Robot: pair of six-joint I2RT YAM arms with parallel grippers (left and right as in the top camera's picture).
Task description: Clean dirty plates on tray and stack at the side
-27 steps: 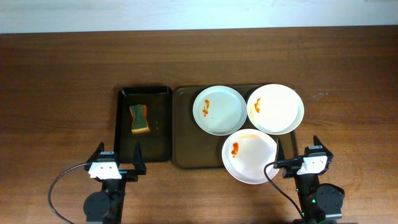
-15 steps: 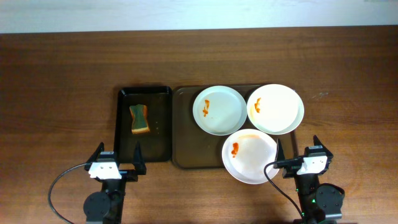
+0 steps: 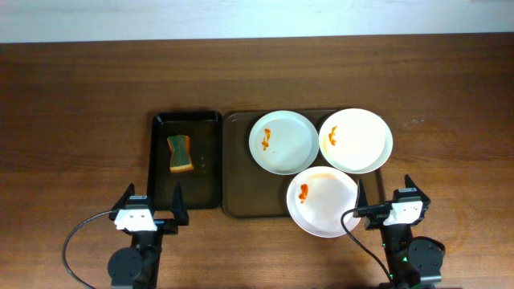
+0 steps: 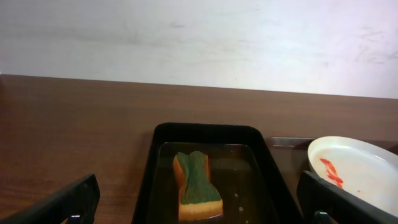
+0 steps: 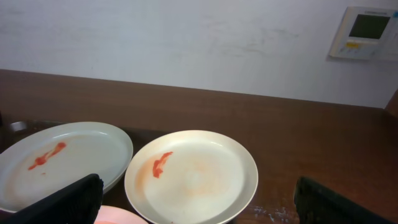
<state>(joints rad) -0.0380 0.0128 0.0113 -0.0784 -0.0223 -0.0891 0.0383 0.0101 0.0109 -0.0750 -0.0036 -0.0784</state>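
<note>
Three white plates with red sauce smears lie on a brown tray [image 3: 241, 172]: one at the back left [image 3: 283, 141], one at the back right [image 3: 356, 140], one at the front [image 3: 323, 201]. A green and yellow sponge [image 3: 181, 153] lies in a black tray [image 3: 209, 185] left of them. It also shows in the left wrist view [image 4: 196, 186]. My left gripper [image 3: 151, 207] is open and empty at the near edge, in front of the black tray. My right gripper [image 3: 383, 201] is open and empty beside the front plate. The back right plate [image 5: 191, 175] is in the middle of the right wrist view.
The two trays sit side by side in the middle of the brown wooden table. A white wall with a small wall panel [image 5: 367, 32] stands behind the table. Black cables [image 3: 76, 241] run from both arm bases at the near edge.
</note>
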